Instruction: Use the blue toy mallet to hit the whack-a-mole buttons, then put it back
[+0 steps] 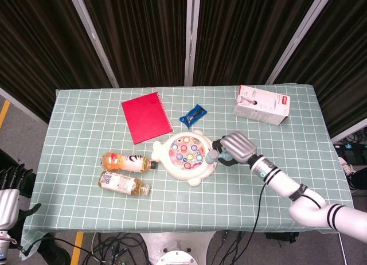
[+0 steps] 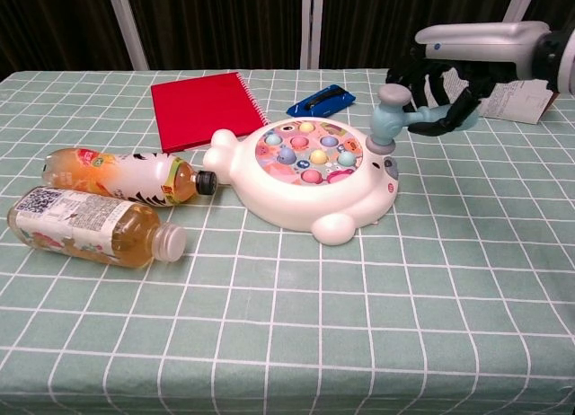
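Note:
My right hand [image 1: 237, 148] [image 2: 445, 96] grips the handle of the blue toy mallet [image 2: 389, 119] [image 1: 214, 156]. The mallet's head hangs in the air just above the right edge of the white whack-a-mole toy [image 1: 186, 155] [image 2: 305, 181], which has several coloured buttons on its round face. My left hand [image 1: 11, 187] shows only at the lower left edge of the head view, off the table, with dark fingers and nothing seen in it.
A red notebook [image 1: 146, 117] lies behind the toy, with a blue packet [image 1: 192, 114] beside it. Two drink bottles [image 1: 124, 162] [image 1: 123, 183] lie to the toy's left. A white box [image 1: 261, 104] stands at the back right. The table's right edge [image 1: 327, 139] lies beyond my right arm.

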Motion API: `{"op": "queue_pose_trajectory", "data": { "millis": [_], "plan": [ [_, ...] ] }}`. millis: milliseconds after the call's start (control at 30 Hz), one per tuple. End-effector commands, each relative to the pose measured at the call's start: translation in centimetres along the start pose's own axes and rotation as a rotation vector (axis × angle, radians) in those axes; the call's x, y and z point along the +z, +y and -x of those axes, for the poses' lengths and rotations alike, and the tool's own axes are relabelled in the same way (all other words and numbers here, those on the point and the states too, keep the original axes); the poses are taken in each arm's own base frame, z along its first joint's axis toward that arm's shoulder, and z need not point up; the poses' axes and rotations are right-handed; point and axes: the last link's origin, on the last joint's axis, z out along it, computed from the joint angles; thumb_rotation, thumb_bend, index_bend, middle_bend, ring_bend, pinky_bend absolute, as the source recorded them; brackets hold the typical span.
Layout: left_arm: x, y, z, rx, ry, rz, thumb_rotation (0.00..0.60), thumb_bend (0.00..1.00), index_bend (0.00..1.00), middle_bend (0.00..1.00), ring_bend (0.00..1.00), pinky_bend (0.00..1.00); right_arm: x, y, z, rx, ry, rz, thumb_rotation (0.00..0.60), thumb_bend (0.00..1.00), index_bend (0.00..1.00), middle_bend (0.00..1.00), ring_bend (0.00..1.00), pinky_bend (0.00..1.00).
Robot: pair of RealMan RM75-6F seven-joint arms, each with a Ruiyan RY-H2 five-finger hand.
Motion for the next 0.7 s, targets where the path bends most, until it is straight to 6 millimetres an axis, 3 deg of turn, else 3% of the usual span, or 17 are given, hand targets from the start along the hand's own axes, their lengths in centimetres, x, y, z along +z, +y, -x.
{"op": "queue_pose_trajectory", "data": {
  "millis": [33,467,700],
  "plan": [
    [-0.1,0.0,0.1,-0.002,-0.002,-0.001,0.6,0.03,0.15,0.06,0.0,0.0,1.9,-1.4,-0.7,-0.038,-0.031,-0.011,0.6,0.48,0.74,0.63,0.49,0.63],
    [0.1,-0.2,0.5,-0.01,-0.01,0.0,0.6,0.03,0.15,0.06,0.0,0.0,4.4,-2.2,0.7,-0.088,-0.101,0.017,0.6,0.48,0.74,0.63,0.49,0.64],
    [0.0,-0.3,0.6,-0.011,-0.008,-0.002,0.6,0.03,0.15,0.06,0.0,0.0,3.9,-2.7,-0.2,-0.068,-0.044,0.011,0.6,0.48,0.74,0.63,0.49,0.64]
  ]
}}
